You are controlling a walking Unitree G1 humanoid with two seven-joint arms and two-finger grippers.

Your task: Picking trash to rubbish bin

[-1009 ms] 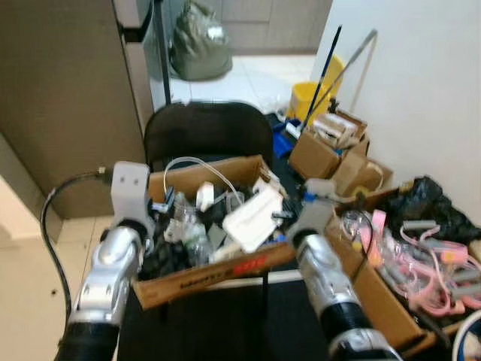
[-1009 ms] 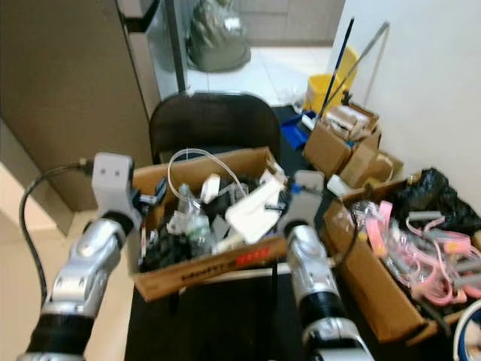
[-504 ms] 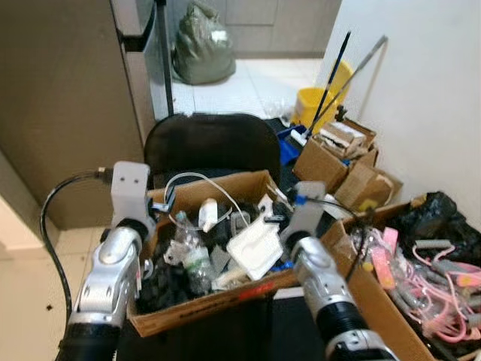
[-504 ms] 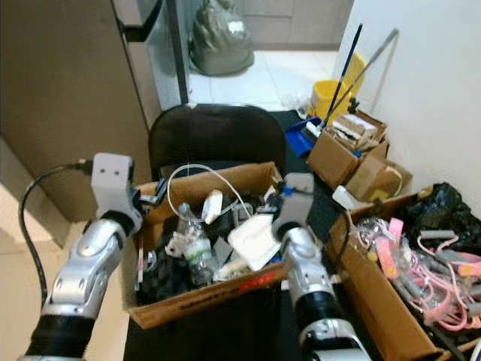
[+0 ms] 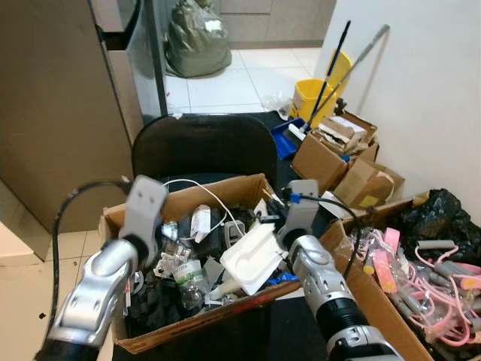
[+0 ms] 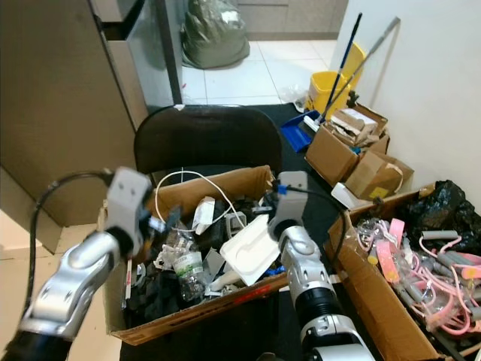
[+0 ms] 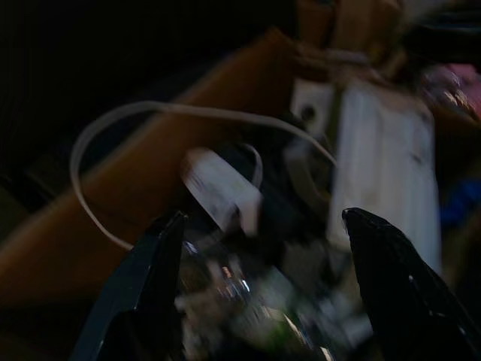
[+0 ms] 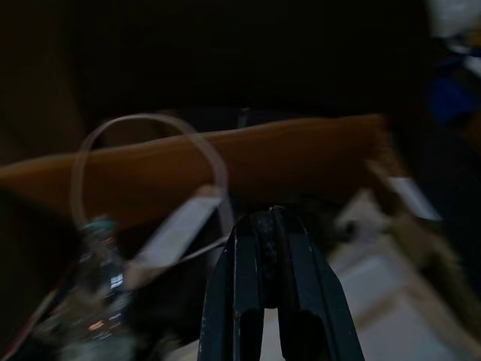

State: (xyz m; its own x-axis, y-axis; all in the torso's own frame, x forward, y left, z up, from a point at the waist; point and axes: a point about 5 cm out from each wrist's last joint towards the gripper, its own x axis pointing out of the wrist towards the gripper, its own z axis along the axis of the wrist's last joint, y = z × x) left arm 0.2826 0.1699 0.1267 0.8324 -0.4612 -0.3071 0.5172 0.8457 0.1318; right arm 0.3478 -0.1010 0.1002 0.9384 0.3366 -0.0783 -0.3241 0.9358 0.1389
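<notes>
An open cardboard box [image 5: 225, 189] heaped with trash stands in front of me. In it lie a white foam tray [image 5: 252, 259], a clear plastic bottle [image 5: 184, 274], a white adapter [image 7: 222, 192] and a looping white cable [image 5: 207, 188]. My left arm [image 5: 113, 263] reaches over the box's left side. In the left wrist view my left gripper [image 7: 263, 218] is open above the adapter and bottle, holding nothing. My right arm [image 5: 312, 263] is at the box's right side beside the foam tray. My right gripper [image 8: 268, 219] is shut and empty, pointing at the box's far wall.
A black chair back [image 5: 199, 143] rises behind the box. A brown cabinet [image 5: 52, 113] stands on the left. On the right are small cardboard boxes [image 5: 338, 162], a yellow mop bucket [image 5: 312, 98], a black bag [image 5: 436, 214] and a box of pink cords [image 5: 443, 278].
The whole view has shifted with the camera. My left arm has swung inward over the box's left side. My right arm stays by the foam tray.
</notes>
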